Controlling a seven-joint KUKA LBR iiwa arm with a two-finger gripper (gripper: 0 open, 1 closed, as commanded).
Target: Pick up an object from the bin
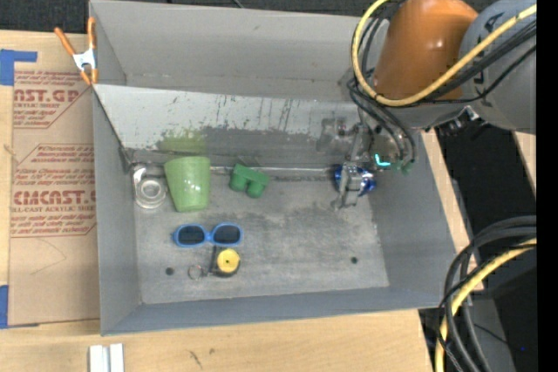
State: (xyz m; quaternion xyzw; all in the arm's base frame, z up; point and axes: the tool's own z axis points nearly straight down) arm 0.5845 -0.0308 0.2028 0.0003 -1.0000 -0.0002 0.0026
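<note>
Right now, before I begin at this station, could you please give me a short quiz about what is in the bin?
1. True or false: the green cup is in the left half of the bin, as the view shows it.
2. Over which part of the bin is the gripper? A) the view's left side B) the view's right side C) the front left corner
3. What is just behind the small yellow thing, towards the back wall?

Key: 1 true. 2 B. 3 the blue sunglasses.
</note>
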